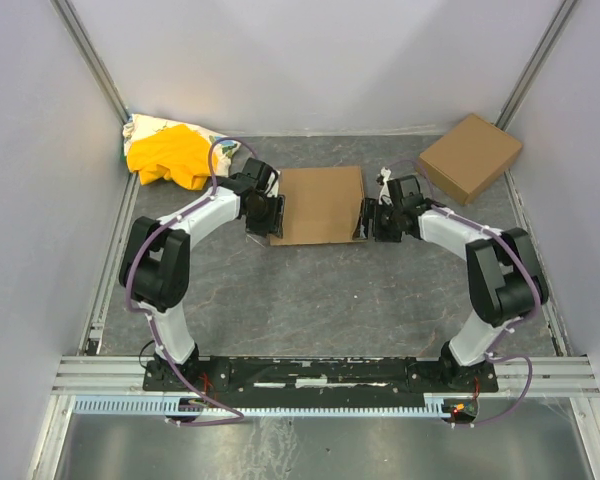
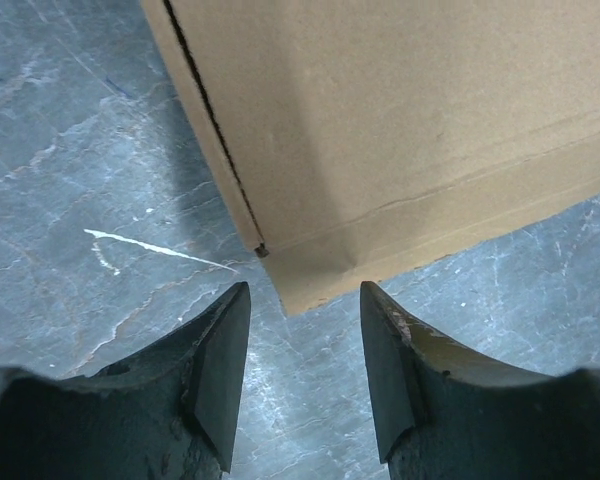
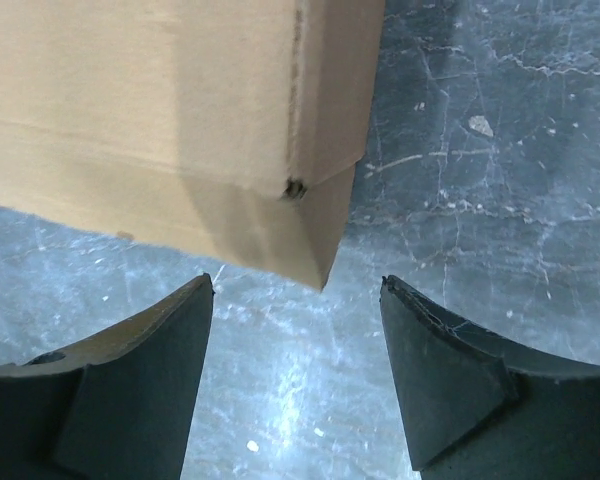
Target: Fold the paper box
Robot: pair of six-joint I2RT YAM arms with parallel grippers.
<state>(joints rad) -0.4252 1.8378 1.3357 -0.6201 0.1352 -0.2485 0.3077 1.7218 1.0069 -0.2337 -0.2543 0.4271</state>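
Pale walls [image 1: 310,60] closed in a grey, marbled counter [image 1: 310,300]. At its centre lay the paper box [image 1: 321,205], flat, closed and plain brown, with an arm at either end.

The left pincer [image 1: 263,215] stood at the box's 9 o'clock end. Through its wrist camera we saw the dark fingers [image 2: 220,360] parted moderately, with a corner of the box poking just between their tips and a gap on each side. It gripped nothing.

The right pincer [image 1: 372,220] stood at the 3 o'clock end, spread wider. The box corner hung in front of its gap, clear of both fingers [image 3: 440,380], so it held nothing either.

A second brown box [image 1: 470,156] sat at about 2 o'clock on the counter, well apart from the first. A yellow-and-white cloth bundle [image 1: 175,152] lay at about 10 o'clock, near the left arm's wrist.
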